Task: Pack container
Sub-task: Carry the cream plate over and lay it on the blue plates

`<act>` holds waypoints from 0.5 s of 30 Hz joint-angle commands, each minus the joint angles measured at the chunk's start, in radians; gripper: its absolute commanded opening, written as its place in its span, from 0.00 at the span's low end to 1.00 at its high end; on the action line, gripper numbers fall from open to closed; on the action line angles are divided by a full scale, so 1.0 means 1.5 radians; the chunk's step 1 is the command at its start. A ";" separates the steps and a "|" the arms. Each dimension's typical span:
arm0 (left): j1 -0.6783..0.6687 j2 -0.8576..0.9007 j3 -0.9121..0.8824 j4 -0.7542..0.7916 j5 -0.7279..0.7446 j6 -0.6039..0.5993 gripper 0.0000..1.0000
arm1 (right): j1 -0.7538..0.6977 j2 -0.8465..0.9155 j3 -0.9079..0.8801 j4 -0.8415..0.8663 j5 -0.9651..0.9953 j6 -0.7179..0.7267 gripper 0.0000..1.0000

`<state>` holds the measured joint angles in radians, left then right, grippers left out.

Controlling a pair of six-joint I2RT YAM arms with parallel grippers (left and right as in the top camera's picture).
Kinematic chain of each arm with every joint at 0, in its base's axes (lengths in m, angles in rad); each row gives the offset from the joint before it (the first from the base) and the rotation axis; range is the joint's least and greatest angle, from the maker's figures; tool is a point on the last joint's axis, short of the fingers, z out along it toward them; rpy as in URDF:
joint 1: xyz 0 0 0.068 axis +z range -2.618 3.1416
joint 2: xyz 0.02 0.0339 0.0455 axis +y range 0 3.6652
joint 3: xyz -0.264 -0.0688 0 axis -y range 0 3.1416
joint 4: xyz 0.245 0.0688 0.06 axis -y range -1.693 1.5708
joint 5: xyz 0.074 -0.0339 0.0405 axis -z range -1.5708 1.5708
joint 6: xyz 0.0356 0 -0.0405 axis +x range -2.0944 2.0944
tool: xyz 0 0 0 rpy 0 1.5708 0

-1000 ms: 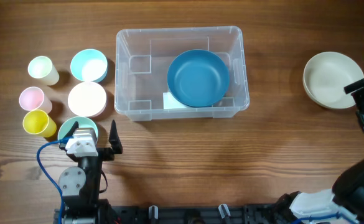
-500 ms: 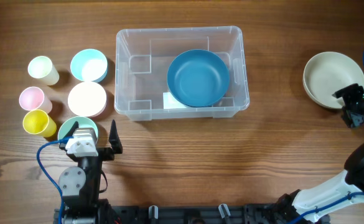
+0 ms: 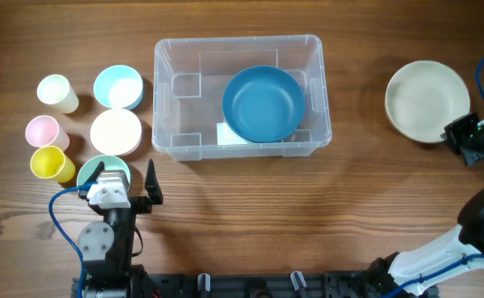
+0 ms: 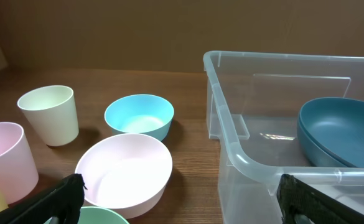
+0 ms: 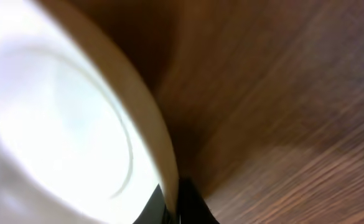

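— Status, please: where does the packing stand?
— Early, I'd judge. The container (image 3: 179, 103) sits mid-desk (image 3: 349, 199) with one dark blue bowl (image 3: 263, 103) inside, toward its right end. Your right tool (image 3: 457, 132) is at the near-right rim of the cream bowl (image 3: 424, 99), well to the right of the container, and looks pinched shut on that rim. So the step in hand is picking up the next item.
— Next move?
— Lift the bowl, carry it left over the container's wall, and set it into the blue bowl or beside it. A rim grip may let it tilt, so go gently.
— My left tool (image 4: 180, 186)?
— Spread wide and holding nothing, parked by the green bowl (image 3: 87, 172).
— Anything unclear?
— The right wrist picture is close and blurred, and shows only two dark fingertips (image 5: 191, 205), one on each side of the rim. I can't tell whether the bowl is off the desk.
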<state>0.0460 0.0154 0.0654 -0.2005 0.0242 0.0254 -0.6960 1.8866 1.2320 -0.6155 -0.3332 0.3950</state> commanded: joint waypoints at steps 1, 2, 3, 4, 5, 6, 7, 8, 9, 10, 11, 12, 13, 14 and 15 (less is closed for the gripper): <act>-0.001 -0.005 -0.004 0.003 0.005 0.013 1.00 | 0.040 -0.140 0.049 -0.020 -0.060 -0.046 0.04; -0.001 -0.005 -0.004 0.003 0.005 0.013 1.00 | 0.062 -0.180 0.074 -0.037 -0.059 -0.058 0.04; -0.001 -0.005 -0.004 0.003 0.005 0.013 1.00 | 0.084 -0.213 0.095 -0.050 -0.058 -0.069 0.04; -0.001 -0.005 -0.004 0.003 0.005 0.013 1.00 | 0.113 -0.248 0.119 -0.064 -0.058 -0.072 0.04; -0.001 -0.005 -0.004 0.003 0.005 0.013 1.00 | 0.170 -0.298 0.148 -0.073 -0.058 -0.079 0.04; -0.001 -0.005 -0.004 0.003 0.005 0.013 1.00 | 0.214 -0.323 0.164 -0.072 -0.056 -0.091 0.04; -0.001 -0.005 -0.004 0.003 0.005 0.013 1.00 | 0.261 -0.343 0.177 -0.073 -0.038 -0.092 0.04; -0.001 -0.005 -0.004 0.003 0.005 0.013 1.00 | 0.315 -0.359 0.187 -0.072 -0.010 -0.092 0.04; -0.001 -0.005 -0.004 0.003 0.005 0.013 1.00 | 0.387 -0.372 0.192 -0.068 0.035 -0.092 0.04; -0.001 -0.005 -0.004 0.003 0.005 0.013 1.00 | 0.445 -0.376 0.192 -0.066 0.073 -0.091 0.04; -0.001 -0.005 -0.004 0.003 0.005 0.013 1.00 | 0.515 -0.373 0.191 -0.066 0.130 -0.090 0.04; -0.001 -0.005 -0.004 0.003 0.005 0.013 1.00 | 0.565 -0.364 0.189 -0.067 0.175 -0.088 0.04; -0.001 -0.005 -0.004 0.003 0.005 0.013 1.00 | 0.624 -0.344 0.187 -0.066 0.237 -0.086 0.04; -0.001 -0.005 -0.004 0.003 0.005 0.013 1.00 | 0.666 -0.319 0.187 -0.065 0.288 -0.079 0.05; -0.001 -0.005 -0.004 0.003 0.005 0.013 1.00 | 0.691 -0.294 0.187 -0.064 0.325 -0.067 0.04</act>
<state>0.0460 0.0154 0.0654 -0.2005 0.0242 0.0254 0.2127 1.3209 1.5322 -0.7105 -0.1497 0.2703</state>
